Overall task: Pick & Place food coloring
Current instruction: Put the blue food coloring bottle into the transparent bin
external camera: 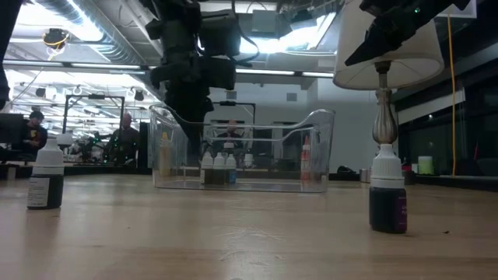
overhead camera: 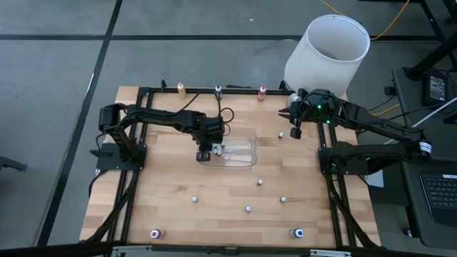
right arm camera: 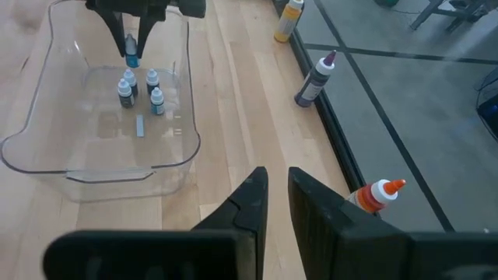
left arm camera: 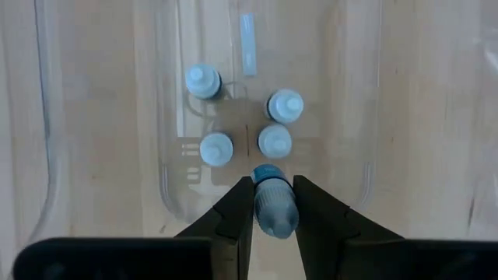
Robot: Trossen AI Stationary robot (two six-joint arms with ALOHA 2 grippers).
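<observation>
My left gripper (overhead camera: 204, 153) is over the left end of a clear plastic tub (overhead camera: 243, 158). It is shut on a tiny blue bottle (left arm camera: 273, 204) with a pale cap. Several like bottles (left arm camera: 274, 141) stand on the tub's floor just below and beyond it, beside a small clear stick (left arm camera: 248, 43). More tiny bottles stand loose on the table, showing from above as pale caps (overhead camera: 248, 209). My right gripper (overhead camera: 293, 129) hangs empty by the table's far right corner, its fingers (right arm camera: 257, 198) a narrow gap apart. My left gripper pinches the blue bottle's upper part, at the pale cap (left arm camera: 275, 221), between its two fingers. The fingers (right arm camera: 127, 29) come from above, pointing down. The bottle hangs upright below them, blue body (right arm camera: 131, 54) down, clear of the tub's floor and above the standing bottles.
Larger squeeze bottles stand along the far rail: yellow (overhead camera: 181, 88), dark purple (overhead camera: 218, 91) and red (overhead camera: 263, 93). Two more stand at the near edge: pink (overhead camera: 156, 233) and blue (overhead camera: 297, 233). A tall white cylinder (overhead camera: 327, 53) stands beyond the far right corner.
</observation>
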